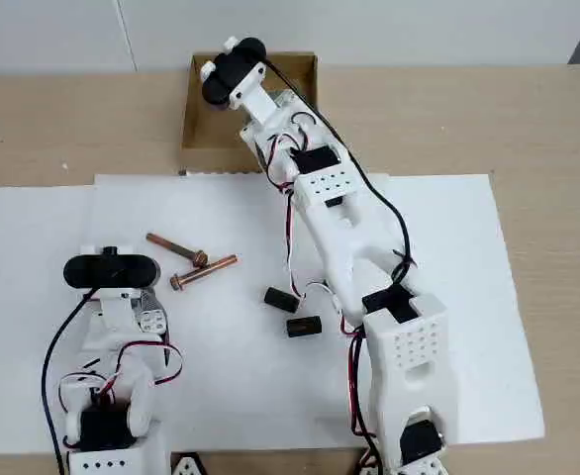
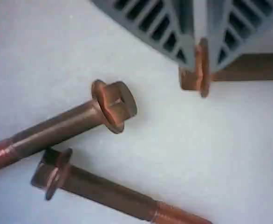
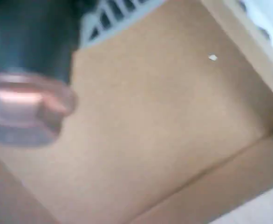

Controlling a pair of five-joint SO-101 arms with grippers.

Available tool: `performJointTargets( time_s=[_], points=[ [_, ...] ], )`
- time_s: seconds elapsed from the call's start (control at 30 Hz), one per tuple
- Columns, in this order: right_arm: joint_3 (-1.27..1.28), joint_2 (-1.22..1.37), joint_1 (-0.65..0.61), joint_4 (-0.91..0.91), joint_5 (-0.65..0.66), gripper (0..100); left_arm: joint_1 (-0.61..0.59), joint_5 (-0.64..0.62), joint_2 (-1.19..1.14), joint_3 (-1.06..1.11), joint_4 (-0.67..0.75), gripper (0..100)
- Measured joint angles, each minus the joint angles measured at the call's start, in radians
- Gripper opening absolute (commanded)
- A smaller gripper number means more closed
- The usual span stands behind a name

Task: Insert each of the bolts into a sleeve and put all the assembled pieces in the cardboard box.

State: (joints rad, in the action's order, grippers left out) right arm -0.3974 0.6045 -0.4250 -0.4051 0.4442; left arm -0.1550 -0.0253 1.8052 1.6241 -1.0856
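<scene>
Hanging over the cardboard box (image 1: 203, 127), the right hand (image 1: 233, 71) pinches an assembled piece (image 3: 27, 70), bolt in sleeve: the drop-off step, I judge, calling next for a release. Well short of the box, the left hand (image 2: 200, 46) pinches a bolt (image 2: 248, 67); a loose sleeve (image 1: 281, 299) and another sleeve (image 1: 304, 326) lie nearer the box.

Table (image 1: 528, 119): light wood, running across the whole view and showing bare at the far side and right edge.
Paper sheet (image 1: 231, 396): white, lying flat on it — covering the near middle.
</scene>
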Motion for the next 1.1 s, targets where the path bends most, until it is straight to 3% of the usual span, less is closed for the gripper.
performJointTargets(
  time_s=[0.5,0.6,0.7,0.97,1.1],
  points=[
    [-0.018,0.002,-0.017,-0.017,0.0,11.7,0.0,0.003,0.0,0.0,0.0,1],
    [-0.018,0.0,-0.018,-0.086,0.0,9.7,0.0,0.003,0.0,0.0,0.0,1],
    [-0.018,-0.02,-0.018,-0.17,0.0,0.4,0.0,0.003,0.0,0.0,0.0,1],
    [-0.02,-0.172,-0.018,-0.436,-0.005,0.2,0.0,0.003,0.0,0.0,0.0,1],
    [-0.02,-0.236,-0.018,-0.608,-0.086,0.3,0.0,0.003,0.0,0.0,0.0,1]
  ],
)
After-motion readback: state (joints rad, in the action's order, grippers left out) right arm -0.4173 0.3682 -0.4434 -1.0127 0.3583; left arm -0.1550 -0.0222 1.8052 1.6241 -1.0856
